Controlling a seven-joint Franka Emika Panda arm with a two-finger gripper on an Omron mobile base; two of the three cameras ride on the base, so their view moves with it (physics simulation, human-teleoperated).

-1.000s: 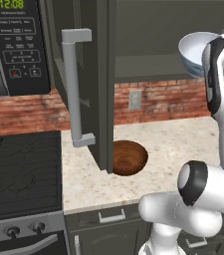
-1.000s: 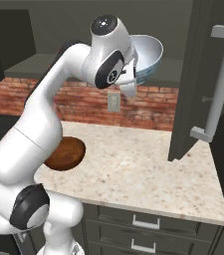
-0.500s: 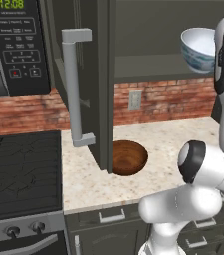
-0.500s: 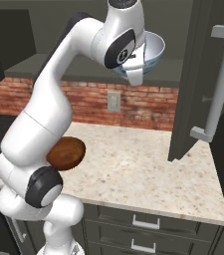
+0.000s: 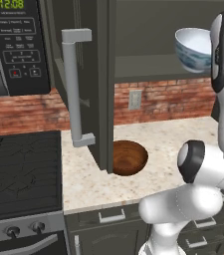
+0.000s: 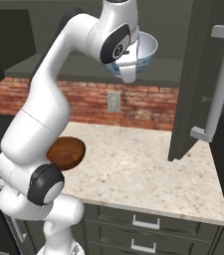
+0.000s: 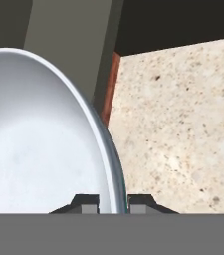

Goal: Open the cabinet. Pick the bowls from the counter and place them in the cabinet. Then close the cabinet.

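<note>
My gripper (image 7: 113,203) is shut on the rim of the small white bowl (image 7: 39,139) with a pale blue pattern. It holds the bowl (image 5: 195,47) high in front of the open cabinet, about level with its lower shelf (image 5: 143,67). In the right base view the bowl (image 6: 141,52) hangs tilted at the end of the raised arm. The brown wooden bowl (image 5: 128,157) sits on the counter (image 5: 178,144) under the left cabinet door (image 5: 91,84), which stands open. The right door (image 6: 188,84) is open too. The brown bowl (image 6: 66,152) is partly behind my arm.
A black microwave (image 5: 14,45) hangs at the left above a black stovetop (image 5: 19,169). A brick backsplash with a wall outlet (image 5: 134,99) runs behind the counter. Drawers (image 6: 143,224) sit below the counter's front edge. The open doors jut out over the counter.
The arm has stretched upward and carried the white bowl a little higher, toward the cabinet shelf. The brown bowl and the doors have not moved.
</note>
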